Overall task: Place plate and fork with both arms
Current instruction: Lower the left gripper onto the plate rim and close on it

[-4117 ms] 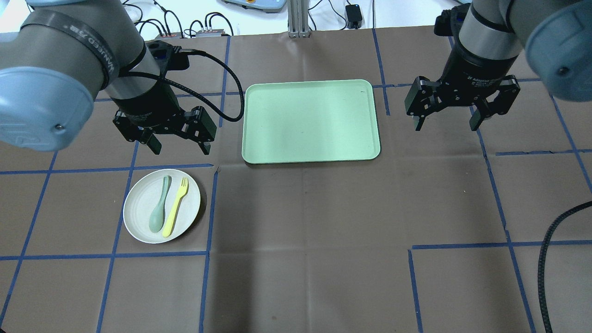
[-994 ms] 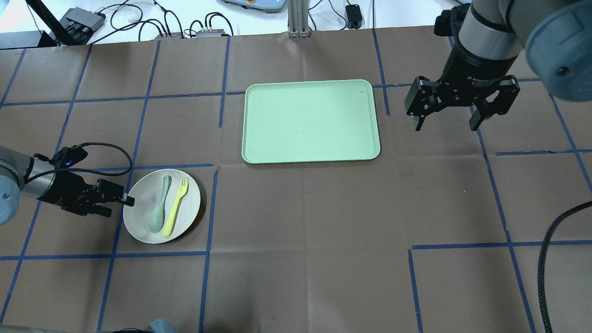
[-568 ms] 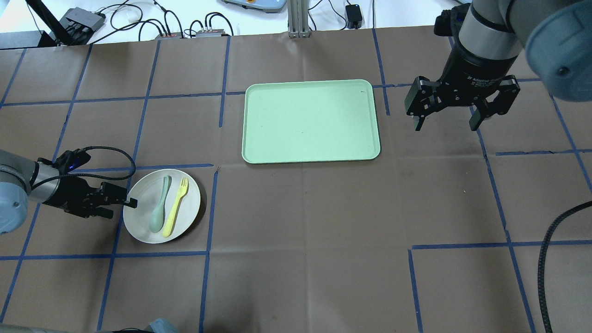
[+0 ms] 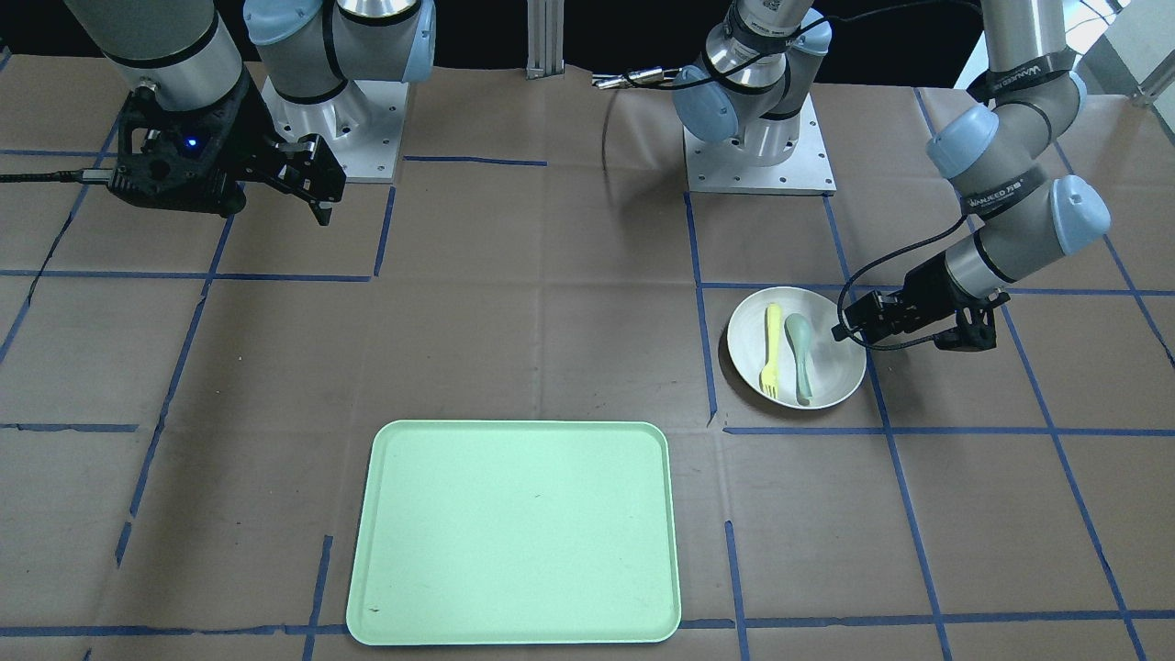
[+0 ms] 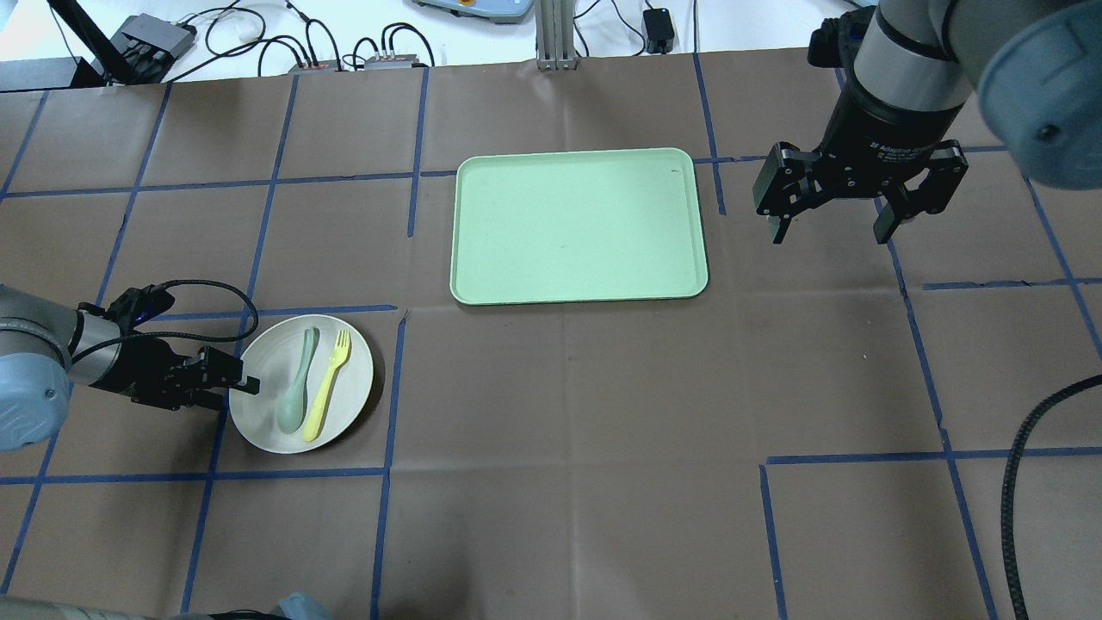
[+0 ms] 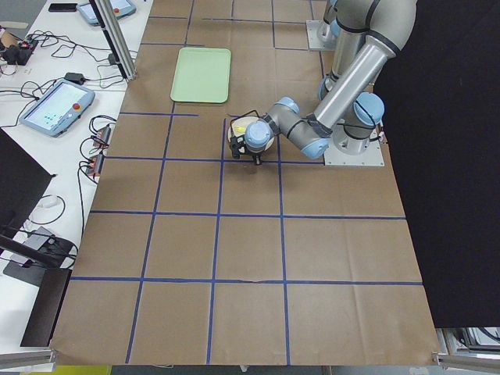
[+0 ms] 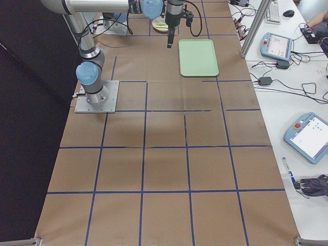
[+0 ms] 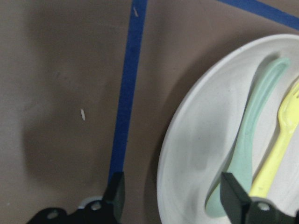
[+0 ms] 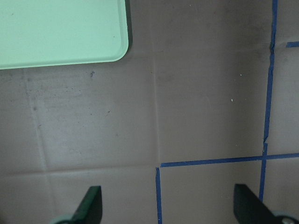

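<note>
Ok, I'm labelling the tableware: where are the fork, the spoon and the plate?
fork [image 5: 328,387], overhead view, middle of its handle.
spoon [image 5: 300,379], overhead view, on its handle.
plate [image 5: 355,392], overhead view, bare surface right of the fork.

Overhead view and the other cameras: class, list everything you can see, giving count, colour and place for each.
plate: one, off-white, on the table toward the robot's left
fork: one, pale yellow, lying in the plate
spoon: one, grey-green, in the plate beside the fork
tray: one, light green, mid-table
table: one, brown paper with blue tape grid
control tablets: two, grey, on the white bench beyond the table
left arm: one, silver-grey, low beside the plate
right arm: one, silver-grey, raised
left gripper: black, open, astride the plate's rim
right gripper: black, open, right of the tray
</note>
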